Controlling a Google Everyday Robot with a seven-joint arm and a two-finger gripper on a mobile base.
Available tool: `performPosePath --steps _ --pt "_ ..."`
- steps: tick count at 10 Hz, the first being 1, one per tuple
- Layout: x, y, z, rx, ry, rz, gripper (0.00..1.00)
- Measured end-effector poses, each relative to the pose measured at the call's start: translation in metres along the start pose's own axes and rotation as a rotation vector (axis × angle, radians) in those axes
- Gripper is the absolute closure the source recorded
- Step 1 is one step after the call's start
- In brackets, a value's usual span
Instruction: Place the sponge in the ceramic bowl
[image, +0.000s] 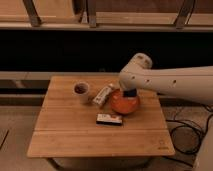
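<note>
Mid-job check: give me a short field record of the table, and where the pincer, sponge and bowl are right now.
pincer: over the bowl's far side, under the arm's end
sponge: dark block at the pincer; above or in the bowl, cannot tell which
bowl: orange, on the table, right of centre
cup: upright, left of the bowl, dark contents
packet: white, lying between cup and bowl
flat box: in front of the bowl
task state: sponge at the bowl, release not confirmed
</note>
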Motion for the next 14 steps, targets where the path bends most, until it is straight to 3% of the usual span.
performPosePath --steps 2,6,9,10,14 --pt "0.004 0.003 0.025 -0.016 -0.006 -0.015 1.00" --pt "0.006 0.006 0.073 -0.111 -0.049 0.025 1.00" --pt "0.019 0.006 0.096 -0.155 -0.037 0.071 0.99" --pt "0.019 0.006 0.095 -0.154 -0.037 0.072 0.94" --pt "0.018 0.008 0.095 -0.157 -0.037 0.069 0.53"
